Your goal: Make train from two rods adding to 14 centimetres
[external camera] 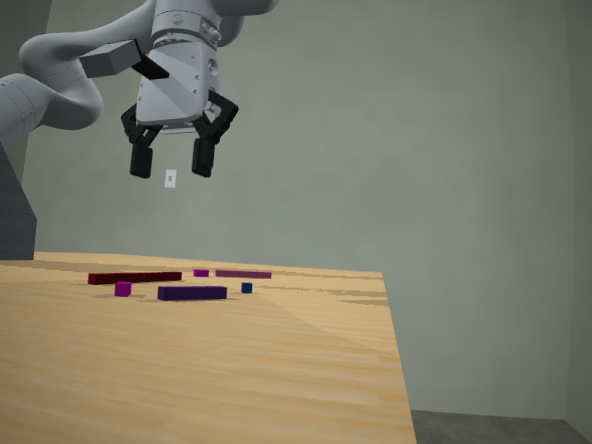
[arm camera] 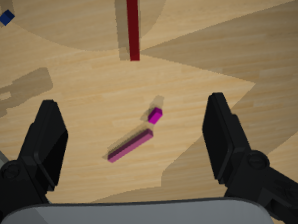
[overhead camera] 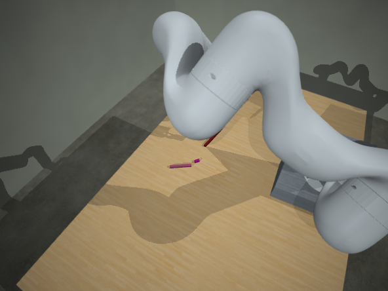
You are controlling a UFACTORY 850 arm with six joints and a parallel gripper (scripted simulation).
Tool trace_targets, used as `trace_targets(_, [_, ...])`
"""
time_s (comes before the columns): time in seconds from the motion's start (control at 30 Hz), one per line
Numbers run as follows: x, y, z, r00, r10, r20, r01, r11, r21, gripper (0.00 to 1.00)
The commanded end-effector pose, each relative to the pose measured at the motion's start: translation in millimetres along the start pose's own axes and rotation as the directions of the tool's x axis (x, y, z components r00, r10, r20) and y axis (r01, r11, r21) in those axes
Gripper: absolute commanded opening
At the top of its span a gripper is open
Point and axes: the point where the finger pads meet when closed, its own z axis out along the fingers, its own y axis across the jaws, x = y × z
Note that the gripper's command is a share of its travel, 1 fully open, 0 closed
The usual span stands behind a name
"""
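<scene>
Two red rods seem to lie end to end in one straight line: the left red rod (external camera: 115, 278) meets the right red rod (external camera: 162, 276) at a faint seam, with no gap that I can make out. Part of this red line (overhead camera: 211, 139) (arm camera: 133, 35) also shows in the top view and the wrist view; the arm or the frame's edge hides the rest. My gripper (external camera: 171, 175) (arm camera: 133, 114) is wide open and empty, high above the table.
A small magenta rod (overhead camera: 196, 160) (external camera: 201, 273) (arm camera: 155, 116) lies near one end of a pink rod (overhead camera: 180, 166) (external camera: 243, 274) (arm camera: 131, 145). Another magenta rod (external camera: 123, 289), a purple rod (external camera: 192, 293) and a blue rod (external camera: 246, 287) (arm camera: 7, 18) lie apart from the red line.
</scene>
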Motion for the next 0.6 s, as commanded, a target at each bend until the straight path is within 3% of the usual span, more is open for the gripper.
trace_targets(0.0, [-0.1,-0.7,-25.1,1.000,-0.001,0.000,0.001,1.000,0.001,1.00])
trace_targets(0.23, [-0.1,-0.7,-56.2,1.000,-0.001,0.000,0.001,1.000,0.001,1.00])
trace_targets(0.57, [-0.1,-0.7,-64.0,1.000,-0.001,0.000,0.001,1.000,0.001,1.00])
